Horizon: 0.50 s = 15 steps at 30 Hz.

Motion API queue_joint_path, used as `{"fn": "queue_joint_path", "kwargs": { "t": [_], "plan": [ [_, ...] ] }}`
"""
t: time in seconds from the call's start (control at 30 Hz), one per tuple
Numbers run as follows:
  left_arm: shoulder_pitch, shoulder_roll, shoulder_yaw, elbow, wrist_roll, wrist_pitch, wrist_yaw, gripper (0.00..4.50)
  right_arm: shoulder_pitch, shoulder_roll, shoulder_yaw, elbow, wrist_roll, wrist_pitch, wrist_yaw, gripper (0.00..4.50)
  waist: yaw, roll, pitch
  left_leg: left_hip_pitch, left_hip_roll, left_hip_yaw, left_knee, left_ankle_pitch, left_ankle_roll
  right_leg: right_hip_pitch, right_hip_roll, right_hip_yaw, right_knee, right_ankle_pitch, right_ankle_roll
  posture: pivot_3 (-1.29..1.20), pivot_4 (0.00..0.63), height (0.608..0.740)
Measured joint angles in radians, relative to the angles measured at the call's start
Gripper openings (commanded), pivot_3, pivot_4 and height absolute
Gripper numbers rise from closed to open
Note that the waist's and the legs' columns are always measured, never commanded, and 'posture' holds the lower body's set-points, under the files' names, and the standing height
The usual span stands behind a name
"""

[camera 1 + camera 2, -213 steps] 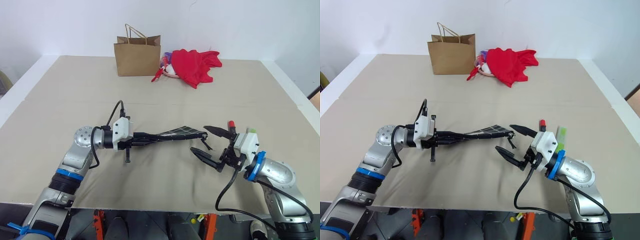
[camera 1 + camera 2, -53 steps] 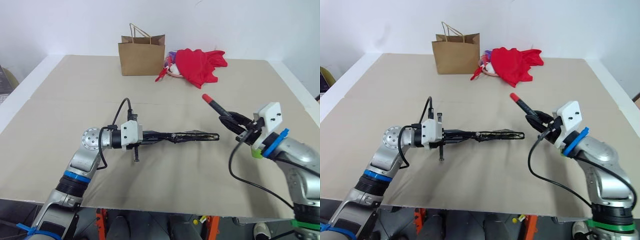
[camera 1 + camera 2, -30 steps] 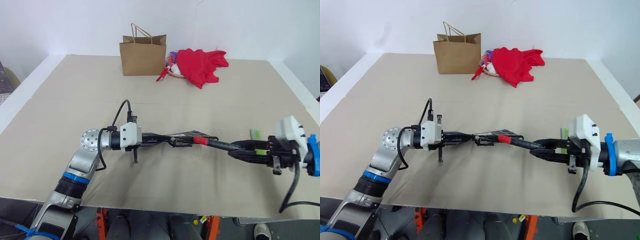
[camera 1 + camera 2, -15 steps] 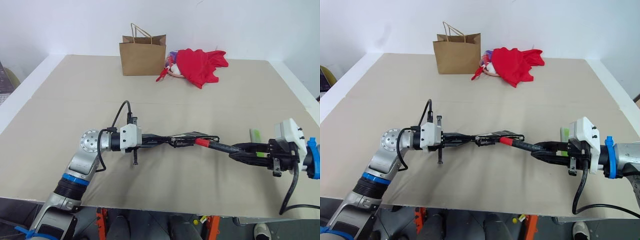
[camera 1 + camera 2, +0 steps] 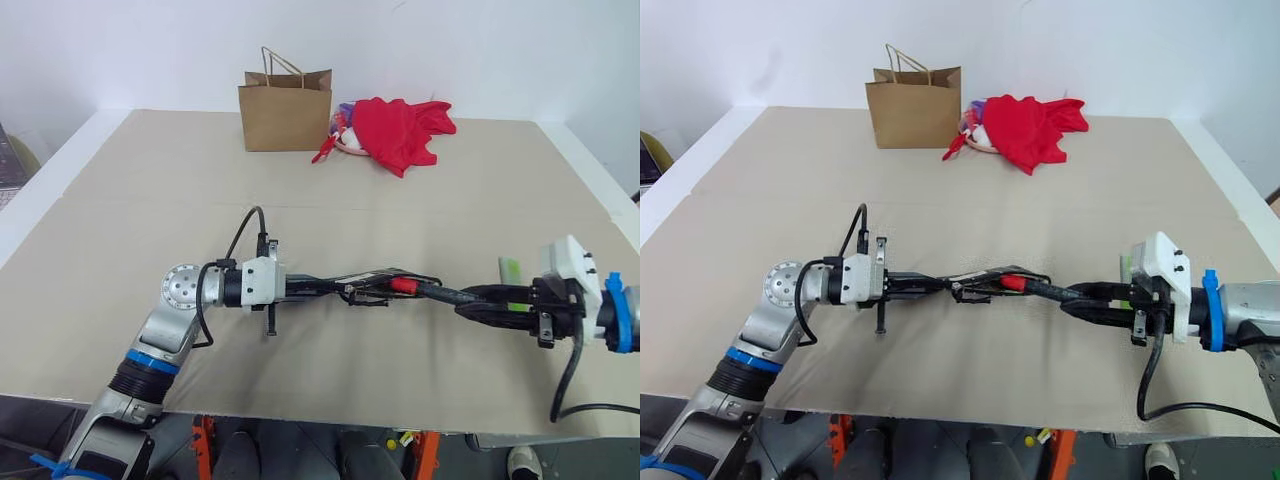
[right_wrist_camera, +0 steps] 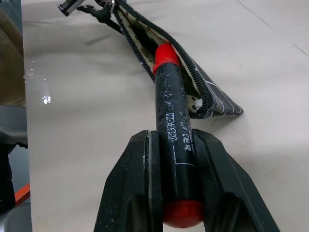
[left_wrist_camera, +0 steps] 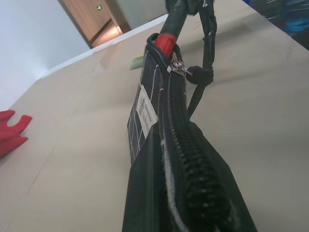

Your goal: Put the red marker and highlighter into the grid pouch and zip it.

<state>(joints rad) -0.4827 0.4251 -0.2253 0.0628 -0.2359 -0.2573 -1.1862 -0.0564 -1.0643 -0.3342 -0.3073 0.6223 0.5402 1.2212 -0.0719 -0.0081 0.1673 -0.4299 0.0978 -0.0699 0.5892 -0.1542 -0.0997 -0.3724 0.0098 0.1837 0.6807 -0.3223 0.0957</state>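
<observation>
My left gripper [image 5: 338,290] is shut on one end of the grid pouch [image 5: 385,277] and holds it level above the table, zipper edge up and open. The black zipper pull [image 7: 179,67] hangs near the pouch's middle. From the right, my right gripper [image 6: 175,141] is shut on the black middle of the red marker [image 6: 171,116]. The marker's red tip [image 5: 402,285] sits in the pouch's open mouth. On the table just behind the right gripper lies the light-green highlighter [image 5: 510,270].
A brown paper bag [image 5: 286,115] stands at the far edge of the beige table [image 5: 150,200]. A bright red cloth heap [image 5: 400,128] lies beside it on the right. White table edges run along both sides.
Seconds ago the right gripper was open beside the pouch, then held the marker raised. It has brought the marker down level with its tip at the pouch's mouth. The left arm has kept still.
</observation>
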Motion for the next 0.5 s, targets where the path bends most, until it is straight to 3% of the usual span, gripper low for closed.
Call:
{"fn": "queue_joint_path", "kwargs": {
  "t": [0.5],
  "plan": [
    [0.000, -0.014, -0.008, -0.002, 0.003, -0.006, 0.005, 0.00, -0.254, 0.070, 0.291, -0.002, -0.035, 0.030, -0.007, 0.62, 0.001, 0.000, 0.000, -0.001, 0.000, 0.000, 0.000, 0.000, 0.000, 0.000, 0.000, 0.000, 0.000, 0.000, 0.000, 0.00, 0.150, 0.740]
  ]
}}
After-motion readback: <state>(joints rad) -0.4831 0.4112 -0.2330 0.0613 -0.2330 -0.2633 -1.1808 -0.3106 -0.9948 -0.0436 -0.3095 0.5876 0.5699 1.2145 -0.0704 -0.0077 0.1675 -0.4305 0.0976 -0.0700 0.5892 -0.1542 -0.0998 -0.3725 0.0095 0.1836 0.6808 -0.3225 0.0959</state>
